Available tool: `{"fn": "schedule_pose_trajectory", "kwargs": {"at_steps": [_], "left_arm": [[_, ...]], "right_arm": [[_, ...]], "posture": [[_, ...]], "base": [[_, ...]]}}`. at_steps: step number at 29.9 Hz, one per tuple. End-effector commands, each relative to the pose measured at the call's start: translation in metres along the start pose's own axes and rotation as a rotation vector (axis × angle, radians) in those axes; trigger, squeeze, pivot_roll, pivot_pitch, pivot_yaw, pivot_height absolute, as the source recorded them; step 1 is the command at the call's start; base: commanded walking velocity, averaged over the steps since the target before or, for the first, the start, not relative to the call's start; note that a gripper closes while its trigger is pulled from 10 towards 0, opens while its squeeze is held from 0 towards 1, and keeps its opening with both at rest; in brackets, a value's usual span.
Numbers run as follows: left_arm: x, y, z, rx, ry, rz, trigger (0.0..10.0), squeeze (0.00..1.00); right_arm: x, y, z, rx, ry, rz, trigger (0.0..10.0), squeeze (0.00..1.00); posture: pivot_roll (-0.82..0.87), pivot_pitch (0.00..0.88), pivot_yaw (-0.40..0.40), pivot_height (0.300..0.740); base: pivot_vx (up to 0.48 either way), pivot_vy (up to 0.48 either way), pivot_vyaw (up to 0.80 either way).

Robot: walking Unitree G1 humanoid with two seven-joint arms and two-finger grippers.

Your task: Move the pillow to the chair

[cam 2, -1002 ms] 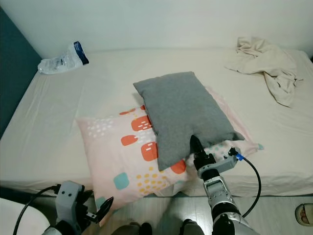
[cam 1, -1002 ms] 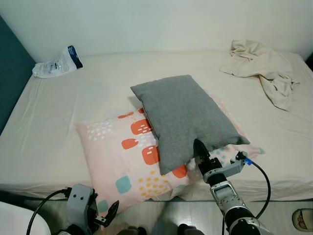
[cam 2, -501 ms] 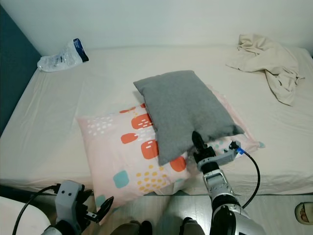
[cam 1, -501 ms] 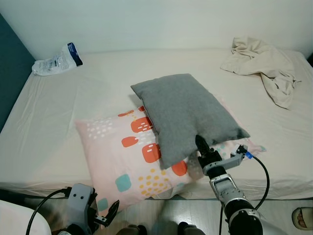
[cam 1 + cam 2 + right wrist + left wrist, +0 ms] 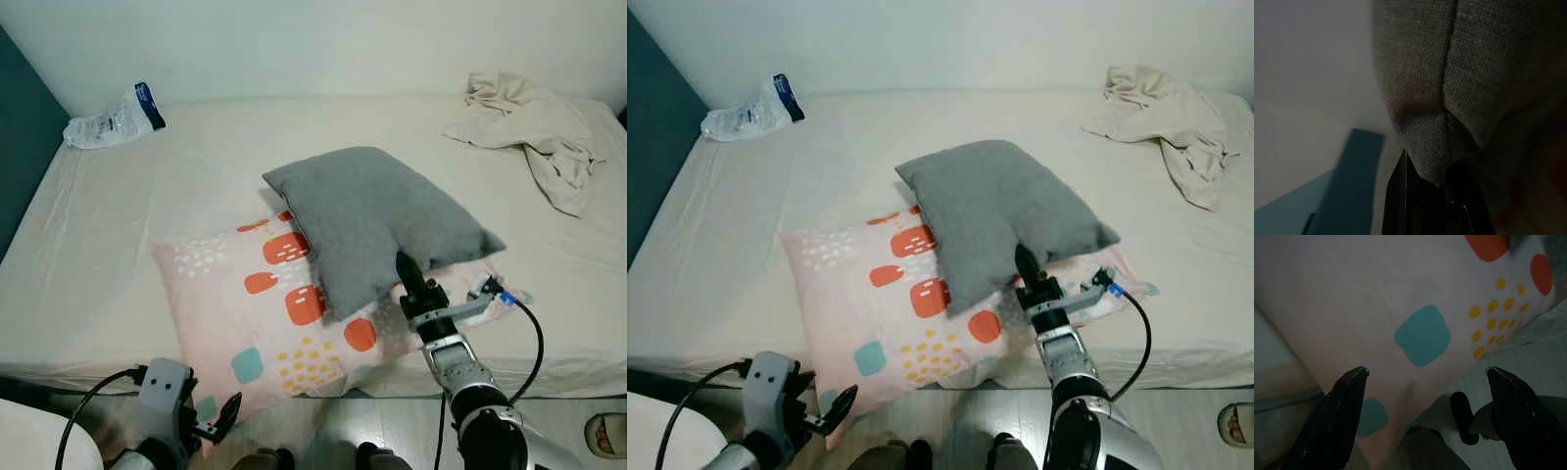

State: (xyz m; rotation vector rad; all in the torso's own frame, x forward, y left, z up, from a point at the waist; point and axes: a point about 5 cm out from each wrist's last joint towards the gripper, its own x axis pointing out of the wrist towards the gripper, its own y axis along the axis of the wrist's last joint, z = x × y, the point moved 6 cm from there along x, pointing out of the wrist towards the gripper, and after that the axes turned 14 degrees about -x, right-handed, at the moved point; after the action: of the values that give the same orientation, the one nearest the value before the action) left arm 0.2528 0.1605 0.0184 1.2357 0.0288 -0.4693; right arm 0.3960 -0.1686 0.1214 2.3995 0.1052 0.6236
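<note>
Step in hand: grasp and lift. Right tool (image 5: 405, 266) pinches the near edge of the grey pillow (image 5: 377, 220), fabric bunched between its closed fingers; that edge sits raised off the patterned pillow (image 5: 274, 313) beneath it. Grey pillow is on the bed (image 5: 196, 186), near the front edge. Left tool (image 5: 223, 416) hangs low with its fingers spread, holding nothing.

Next move likely needs a clean lift clear of the patterned pillow, then a turn to find the chair.

Room: cream sheet, crumpled cloth (image 5: 529, 132) far right, plastic packet (image 5: 113, 122) far left, teal headboard
</note>
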Motion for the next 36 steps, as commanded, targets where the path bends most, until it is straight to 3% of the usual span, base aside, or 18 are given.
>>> {"fn": "schedule_pose_trajectory", "kwargs": {"at_steps": [1, 5, 6, 7, 15, 16, 17, 21, 26, 32, 36], "left_arm": [[-0.002, -0.014, -0.005, -0.036, 0.025, -0.032, 10.0, 0.0], [0.005, -0.011, -0.004, -0.039, 0.019, -0.023, 10.0, 0.0], [0.005, -0.011, -0.004, -0.039, 0.019, -0.023, 10.0, 0.0], [0.014, -0.005, -0.003, -0.043, 0.009, -0.006, 10.0, 0.0], [0.033, 0.008, -0.001, -0.074, 0.002, 0.041, 10.0, 0.0], [0.037, 0.011, 0.0, -0.08, 0.003, 0.051, 10.0, 0.0], [0.037, 0.011, 0.0, -0.08, 0.003, 0.051, 10.0, 0.0], [0.048, 0.016, 0.001, -0.09, 0.002, 0.071, 10.0, 0.0], [0.058, 0.022, 0.004, -0.106, -0.007, 0.095, 10.0, 0.0], [0.064, 0.028, 0.007, -0.142, -0.014, 0.12, 10.0, 0.0], [0.07, 0.041, 0.009, -0.219, -0.015, 0.172, 10.0, 0.0]], "right_arm": [[0.012, 0.01, -0.029, -0.019, 0.167, 0.061, 0.0, 0.0], [0.019, 0.025, -0.058, -0.048, 0.307, 0.111, 0.0, 0.0], [0.019, 0.025, -0.058, -0.048, 0.307, 0.111, 0.0, 0.0], [0.022, 0.039, -0.083, -0.078, 0.413, 0.139, 0.0, 0.0], [0.024, 0.038, -0.118, -0.21, 0.534, 0.067, 0.0, 0.0], [0.022, 0.041, -0.132, -0.232, 0.581, 0.064, 0.0, 0.0], [0.022, 0.041, -0.132, -0.232, 0.581, 0.064, 0.0, 0.0], [0.012, 0.043, -0.173, -0.245, 0.69, 0.035, 0.0, 0.0], [-0.008, 0.014, -0.175, -0.273, 0.697, -0.114, 0.0, 0.0], [-0.019, 0.018, -0.186, -0.22, 0.734, -0.11, 0.0, 0.0], [-0.023, 0.033, -0.195, -0.164, 0.757, -0.066, 0.0, 0.0]], "posture": [[0.09, 0.268, 0.056, 0.74], [0.07, 0.251, 0.055, 0.74], [0.07, 0.251, 0.055, 0.74], [0.06, 0.23, 0.051, 0.74], [0.02, 0.194, 0.04, 0.74], [0.01, 0.189, 0.038, 0.74], [0.01, 0.189, 0.038, 0.74], [-0.01, 0.172, 0.028, 0.74], [-0.03, 0.149, 0.011, 0.74], [-0.04, 0.141, 0.011, 0.74], [-0.04, 0.136, 0.009, 0.74]], "base": [[0.0, 0.0, 0.0], [0.0, 0.0, 0.0], [0.0, 0.0, 0.0], [0.0, 0.0, 0.0], [0.0, 0.0, 0.0], [0.0, 0.0, 0.0], [0.0, 0.0, 0.0], [0.0, 0.0, 0.0], [0.0, 0.0, 0.0], [0.0, 0.0, 0.0], [0.0, 0.0, 0.0]]}}
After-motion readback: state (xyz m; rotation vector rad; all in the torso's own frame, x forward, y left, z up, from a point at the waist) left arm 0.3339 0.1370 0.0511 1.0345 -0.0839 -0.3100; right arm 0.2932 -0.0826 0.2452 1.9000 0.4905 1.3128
